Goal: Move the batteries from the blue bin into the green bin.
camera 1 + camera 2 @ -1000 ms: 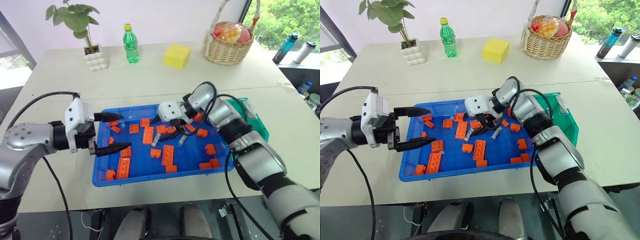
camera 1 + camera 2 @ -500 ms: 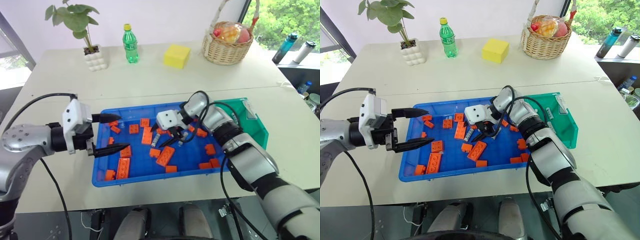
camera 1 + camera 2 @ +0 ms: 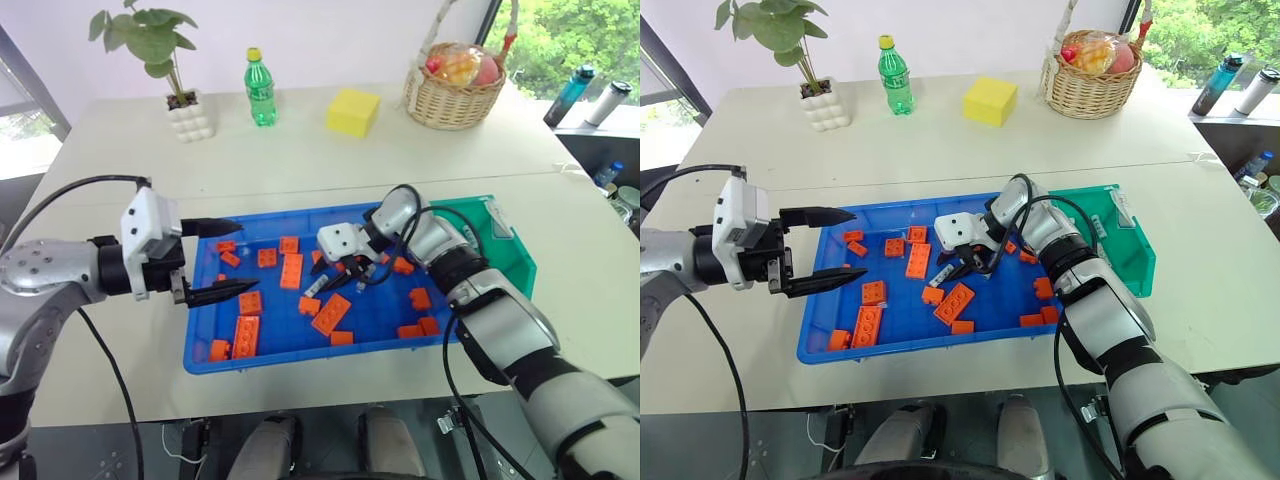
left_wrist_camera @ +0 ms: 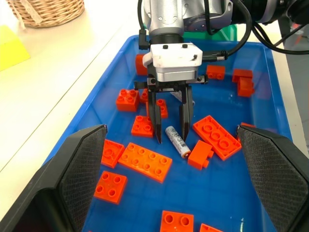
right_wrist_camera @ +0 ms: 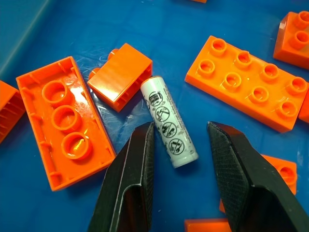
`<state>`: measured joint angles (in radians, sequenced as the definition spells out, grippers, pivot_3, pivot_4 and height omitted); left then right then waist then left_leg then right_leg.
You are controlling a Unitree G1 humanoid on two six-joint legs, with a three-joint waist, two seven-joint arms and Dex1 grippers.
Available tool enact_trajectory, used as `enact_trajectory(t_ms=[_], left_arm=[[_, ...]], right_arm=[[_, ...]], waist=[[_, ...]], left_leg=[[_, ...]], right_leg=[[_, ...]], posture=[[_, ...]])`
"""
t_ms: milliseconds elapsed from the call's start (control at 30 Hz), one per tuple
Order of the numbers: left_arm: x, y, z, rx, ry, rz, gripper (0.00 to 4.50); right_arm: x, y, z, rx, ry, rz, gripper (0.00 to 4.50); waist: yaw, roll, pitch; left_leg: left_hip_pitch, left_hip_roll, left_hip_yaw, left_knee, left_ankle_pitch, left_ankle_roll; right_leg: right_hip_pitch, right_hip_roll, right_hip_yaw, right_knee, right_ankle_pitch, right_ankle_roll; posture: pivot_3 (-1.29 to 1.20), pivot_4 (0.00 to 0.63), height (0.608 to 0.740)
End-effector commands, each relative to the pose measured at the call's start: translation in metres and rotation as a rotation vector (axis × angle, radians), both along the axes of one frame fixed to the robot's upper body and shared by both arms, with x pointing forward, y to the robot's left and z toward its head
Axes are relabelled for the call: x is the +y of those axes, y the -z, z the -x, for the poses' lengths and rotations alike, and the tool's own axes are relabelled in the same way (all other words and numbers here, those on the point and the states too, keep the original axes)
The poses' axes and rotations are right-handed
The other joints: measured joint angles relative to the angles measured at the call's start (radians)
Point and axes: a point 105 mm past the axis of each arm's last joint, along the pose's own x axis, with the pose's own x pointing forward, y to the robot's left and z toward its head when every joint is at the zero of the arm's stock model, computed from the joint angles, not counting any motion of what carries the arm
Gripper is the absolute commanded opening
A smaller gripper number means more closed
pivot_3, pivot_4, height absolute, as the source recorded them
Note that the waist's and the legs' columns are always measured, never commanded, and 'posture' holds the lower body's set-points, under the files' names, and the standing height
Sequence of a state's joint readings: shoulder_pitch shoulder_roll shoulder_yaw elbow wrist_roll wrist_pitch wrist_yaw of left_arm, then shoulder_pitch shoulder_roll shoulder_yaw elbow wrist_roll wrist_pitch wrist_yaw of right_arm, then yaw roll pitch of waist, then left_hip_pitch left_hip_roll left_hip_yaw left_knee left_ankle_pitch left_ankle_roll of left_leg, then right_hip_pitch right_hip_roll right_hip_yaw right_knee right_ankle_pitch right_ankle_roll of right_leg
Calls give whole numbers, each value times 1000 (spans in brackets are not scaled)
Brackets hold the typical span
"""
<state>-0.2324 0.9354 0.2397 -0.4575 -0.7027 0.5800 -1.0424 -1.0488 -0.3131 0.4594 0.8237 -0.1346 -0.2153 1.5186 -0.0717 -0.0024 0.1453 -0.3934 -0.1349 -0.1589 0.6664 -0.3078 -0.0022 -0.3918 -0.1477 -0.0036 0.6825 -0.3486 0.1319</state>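
The right gripper [image 5: 178, 145] straddles a battery [image 5: 169, 121] lying flat in the blue bin [image 3: 262, 347], jaws partly open, not yet clamped, orange bricks [image 5: 246, 88] around it. The left gripper [image 3: 232, 259] hovers open at the bin's left edge. The green bin [image 3: 512, 250] adjoins the blue bin's right side.

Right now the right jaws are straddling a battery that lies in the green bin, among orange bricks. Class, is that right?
Not quite. The battery lies in the blue bin, not the green bin. The right wrist view shows it on the blue floor among orange bricks, with the right gripper straddling it, jaws not yet closed on it.
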Motion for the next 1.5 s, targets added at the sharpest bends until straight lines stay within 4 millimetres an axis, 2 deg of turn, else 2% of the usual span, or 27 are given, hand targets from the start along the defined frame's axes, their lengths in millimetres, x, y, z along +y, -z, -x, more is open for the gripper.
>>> enact_trajectory(t_ms=[33, 100, 267, 433, 500, 567, 667, 733, 833, 933, 967, 1100, 1133, 1167, 1267, 1433, 1500], left_arm=[[-4, -3, -1, -24, 27, -10, 4500], [-5, -2, -1, -21, 35, -9, 4500], [-8, 0, -3, -16, 51, -3, 4500], [-10, 2, -4, -2, 66, 12, 4500], [-11, 4, -5, 3, 69, 19, 4500], [-12, 7, -5, 12, 72, 27, 4500], [-10, 11, -6, 27, 73, 30, 4500], [-8, 12, -8, 33, 77, 26, 4500], [-6, 11, -12, 31, 86, 21, 4500], [-7, 8, -17, 19, 101, 20, 4500], [-8, 6, -19, 14, 105, 22, 4500], [-12, 3, -24, 5, 118, 27, 4500], [-12, 3, -24, 4, 122, 25, 4500], [-12, 3, -23, 3, 125, 24, 4500], [-12, 3, -22, 5, 129, 22, 4500], [-10, 8, -19, 13, 114, 15, 4500], [-10, 8, -18, 13, 106, 16, 4500]], right_arm=[[1, -12, 7, 11, -22, -55, 931], [0, -11, 7, -3, -8, -55, 93], [0, -29, 4, -4, 94, -142, 98], [-20, -89, 2, -26, 346, -377, 98], [-40, -111, 4, -30, 483, -464, 98], [-74, -125, 6, -104, 641, -493, 98], [-136, -132, 12, -247, 908, -446, 98], [-167, -130, 24, -271, 1022, -403, 98], [-197, -127, 39, -274, 1145, -374, 98], [-218, -121, 45, -236, 1267, -380, 98], [-223, -116, 46, -220, 1296, -373, 598], [-222, -103, 47, -195, 1319, -353, 2568], [-220, -101, 47, -201, 1316, -337, 3206], [-219, -101, 47, -202, 1314, -330, 3567], [-201, -107, 48, -83, 1339, -441, 3567], [-146, -105, 56, 198, 1282, -572, 3567], [-126, -102, 52, 294, 1255, -637, 3567]], waist=[[1, 0, 0], [1, 0, 0], [1, 0, 0], [5, 0, 0], [9, 0, 0], [19, 0, 0], [38, 0, 0], [42, 0, 0], [51, 0, 0], [51, 0, 0], [52, 0, 0], [53, 0, 0], [53, 0, 0], [53, 0, 0], [52, 0, 0], [52, 0, 0], [52, -1, 0]], left_leg=[[0, 0, 0, 0, 0, 0], [0, -1, 0, 0, 0, 0], [0, 0, 0, 0, 0, 0], [-1, -1, -1, 1, 0, 0], [-1, -1, -1, 1, 0, 0], [-2, -2, -1, 1, 0, 0], [-2, -4, -2, 1, 0, 0], [-3, -4, -2, 2, 0, 0], [-3, -4, 0, 2, 0, 0], [-3, 0, 6, 2, 0, 0], [-3, 0, 6, 2, 0, 0], [-2, 0, 8, 2, 0, 0], [-2, 0, 9, 2, 0, 0], [-2, 1, 9, 2, 0, 0], [-2, 1, 10, 2, 0, 0], [-1, 4, 12, 1, 0, 0], [-1, 4, 12, 1, 0, 0]], right_leg=[[0, 0, 0, 0, 0, 0], [0, 0, 0, 0, 0, 0], [0, 0, 0, 0, 0, 0], [0, -1, 0, 1, 0, 0], [0, -1, 0, 1, 0, 0], [0, -1, 0, 0, 0, 0], [0, -2, 0, 0, 0, 0], [0, -3, 0, 0, 0, 0], [-1, -3, 0, 0, 0, 0], [-1, -2, 1, 0, 0, 0], [-1, -2, 1, 0, 0, 0], [0, -3, 1, 0, 0, 0], [-1, -3, 1, 0, 0, 0], [-1, -3, 1, 0, 0, 0], [-1, -2, 1, 0, 0, 0], [-1, -2, 1, 0, 0, 0], [-1, -2, 1, 0, 0, 0]], posture=[[0, 150, 737], [0, 150, 737], [0, 150, 737], [0, 150, 737], [0, 150, 737], [0, 150, 737], [0, 150, 737], [0, 150, 737], [0, 150, 737], [0, 150, 737], [0, 150, 737], [0, 150, 737], [0, 150, 737], [0, 150, 737], [0, 150, 737], [0, 150, 737], [0, 150, 737]])
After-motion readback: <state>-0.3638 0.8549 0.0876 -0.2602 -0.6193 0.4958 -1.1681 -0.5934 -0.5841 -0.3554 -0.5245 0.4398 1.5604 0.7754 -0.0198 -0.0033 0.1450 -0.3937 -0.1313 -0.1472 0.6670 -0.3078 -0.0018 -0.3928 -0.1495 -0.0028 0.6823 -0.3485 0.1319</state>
